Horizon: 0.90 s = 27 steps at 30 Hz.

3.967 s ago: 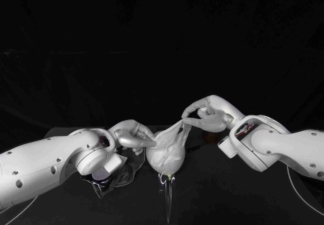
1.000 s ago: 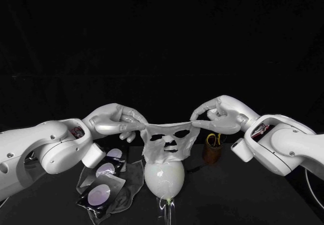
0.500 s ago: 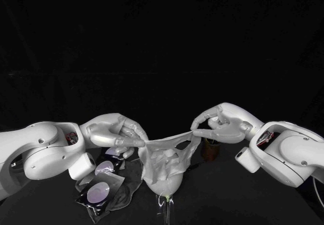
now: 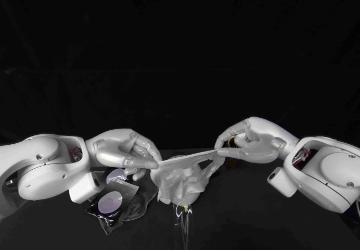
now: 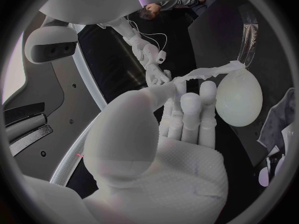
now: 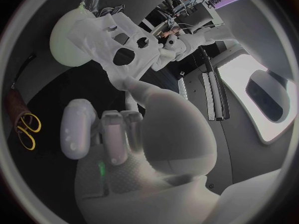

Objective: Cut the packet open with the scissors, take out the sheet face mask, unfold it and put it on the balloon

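At table centre: draping sheet mask (image 4: 183, 174) onto balloon (image 4: 181, 201); cutting, removal and unfolding judged done.
Head view: pinching mask's upper corners with left hand (image 4: 124, 148) and right hand (image 4: 251, 141), beside opened packet (image 4: 112, 200). Left wrist view: stretching top strip over balloon (image 5: 239, 97). Right wrist view: holding eye holes open clear of balloon (image 6: 65, 40); release and smoothing left.

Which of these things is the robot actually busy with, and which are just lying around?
In use:
- sheet mask, stretched between the left hand and right hand
- balloon beneath it, on a clear stand

Lying about:
- packet, on the table
- scissors, in a brown holder
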Each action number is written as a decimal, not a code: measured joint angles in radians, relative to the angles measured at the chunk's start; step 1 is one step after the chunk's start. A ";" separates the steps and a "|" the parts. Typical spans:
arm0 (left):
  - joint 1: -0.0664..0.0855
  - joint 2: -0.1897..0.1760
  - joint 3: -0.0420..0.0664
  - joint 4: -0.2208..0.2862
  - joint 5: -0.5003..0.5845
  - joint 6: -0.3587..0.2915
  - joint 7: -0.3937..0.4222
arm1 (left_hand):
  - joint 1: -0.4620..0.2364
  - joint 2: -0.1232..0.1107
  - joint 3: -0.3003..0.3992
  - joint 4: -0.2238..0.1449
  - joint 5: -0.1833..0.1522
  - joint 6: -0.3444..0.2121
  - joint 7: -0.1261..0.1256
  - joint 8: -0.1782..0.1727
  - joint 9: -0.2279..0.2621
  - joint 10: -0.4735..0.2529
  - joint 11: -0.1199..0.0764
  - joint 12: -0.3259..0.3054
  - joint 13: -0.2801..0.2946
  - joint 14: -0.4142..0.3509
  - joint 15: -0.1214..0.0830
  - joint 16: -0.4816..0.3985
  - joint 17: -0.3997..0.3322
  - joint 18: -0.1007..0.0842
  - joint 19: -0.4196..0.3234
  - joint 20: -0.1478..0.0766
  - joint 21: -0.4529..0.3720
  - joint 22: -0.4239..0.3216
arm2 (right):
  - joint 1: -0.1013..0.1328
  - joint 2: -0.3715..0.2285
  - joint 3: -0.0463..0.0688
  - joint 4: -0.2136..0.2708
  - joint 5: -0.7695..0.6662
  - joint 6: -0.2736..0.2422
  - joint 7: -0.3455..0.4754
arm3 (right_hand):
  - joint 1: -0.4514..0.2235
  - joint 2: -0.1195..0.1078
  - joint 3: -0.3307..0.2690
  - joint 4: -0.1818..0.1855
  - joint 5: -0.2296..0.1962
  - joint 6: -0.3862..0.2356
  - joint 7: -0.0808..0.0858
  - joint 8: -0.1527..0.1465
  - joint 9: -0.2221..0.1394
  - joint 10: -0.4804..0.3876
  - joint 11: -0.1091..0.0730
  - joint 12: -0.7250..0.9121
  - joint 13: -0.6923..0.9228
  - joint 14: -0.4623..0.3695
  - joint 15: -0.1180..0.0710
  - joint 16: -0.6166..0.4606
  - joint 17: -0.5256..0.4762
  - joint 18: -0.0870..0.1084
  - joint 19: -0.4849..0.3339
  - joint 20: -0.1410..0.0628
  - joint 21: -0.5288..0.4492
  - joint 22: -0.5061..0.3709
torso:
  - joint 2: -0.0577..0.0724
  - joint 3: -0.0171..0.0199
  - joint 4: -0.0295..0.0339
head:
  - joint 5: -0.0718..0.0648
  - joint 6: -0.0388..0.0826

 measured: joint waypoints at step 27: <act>-0.091 0.088 -0.032 -0.133 -0.026 -0.075 -0.034 | 0.002 0.002 0.007 -0.007 0.000 0.000 0.000 -0.002 0.014 0.002 -0.002 -0.002 -0.001 -0.006 -0.002 0.000 0.006 -0.015 0.004 -0.004 0.008 0.015 | -0.166 0.134 -0.002 -0.131 -0.013 -0.002 -0.010 | 0.000 0.000 0.003 -0.003 -0.001 -0.002 -0.005 0.002 0.001 0.000 0.000 0.002 0.001 0.000 0.000 0.000 0.001 0.000 0.000 0.000 -0.009 0.000 | 0.004 -0.0002 0.0000 | 0.014 -0.098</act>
